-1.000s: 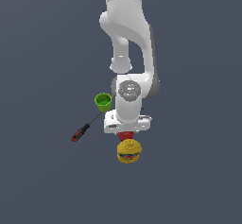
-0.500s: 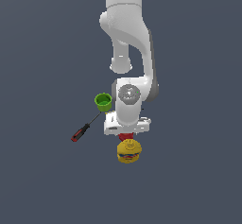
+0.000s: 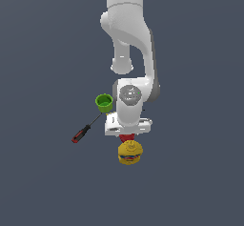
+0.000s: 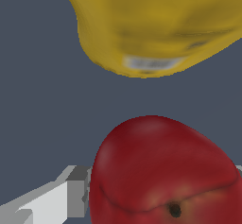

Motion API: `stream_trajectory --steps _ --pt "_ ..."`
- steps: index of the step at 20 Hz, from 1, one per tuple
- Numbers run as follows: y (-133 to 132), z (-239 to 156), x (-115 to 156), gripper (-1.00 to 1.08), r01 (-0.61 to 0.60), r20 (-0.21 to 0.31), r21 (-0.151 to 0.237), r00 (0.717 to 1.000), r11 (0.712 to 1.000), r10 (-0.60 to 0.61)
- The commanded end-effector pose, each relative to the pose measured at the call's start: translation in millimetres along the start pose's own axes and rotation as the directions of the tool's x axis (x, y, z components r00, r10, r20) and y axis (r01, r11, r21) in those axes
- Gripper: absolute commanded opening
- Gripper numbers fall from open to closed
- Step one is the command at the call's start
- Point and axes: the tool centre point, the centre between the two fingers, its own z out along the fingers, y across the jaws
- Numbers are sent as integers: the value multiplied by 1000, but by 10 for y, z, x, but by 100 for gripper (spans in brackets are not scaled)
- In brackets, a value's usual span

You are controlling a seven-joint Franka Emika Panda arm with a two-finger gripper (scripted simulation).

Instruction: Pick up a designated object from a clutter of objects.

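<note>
apple (image 4: 160, 171): glossy smooth red skin, soft sheen | burger toy (image 4: 156, 24): yellow, smooth, dull plastic look | cup (image 3: 104, 102): green, matt plastic | arm (image 3: 131, 53): white, smooth satin shell | counter (image 3: 43, 53): flat matt grey-blue

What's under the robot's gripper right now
The red apple sits directly beneath the gripper, with the yellow burger toy just beyond it. In the exterior view the hand covers most of the apple, so whether the fingers touch it cannot be told.

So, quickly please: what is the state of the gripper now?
Gripper: around the glossy round red apple, one grey finger beside it; whether it is closed on it cannot be told.
</note>
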Motion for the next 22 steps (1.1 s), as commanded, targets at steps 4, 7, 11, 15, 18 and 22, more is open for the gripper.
stream_trajectory --steps 4,7,11,15,18,22 --pt "23 -121 -14 -100 0 -2 0 1000 1000 0" --pt "50 -251 -37 -100 0 -2 0 1000 1000 0" --pt "101 -502 -81 -100 0 -2 0 1000 1000 0" --pt "169 -844 -139 -100 0 -2 0 1000 1000 0" --pt "231 -1152 -190 -100 0 -2 0 1000 1000 0" --pt "322 -1620 -266 -100 0 -2 1 1000 1000 0"
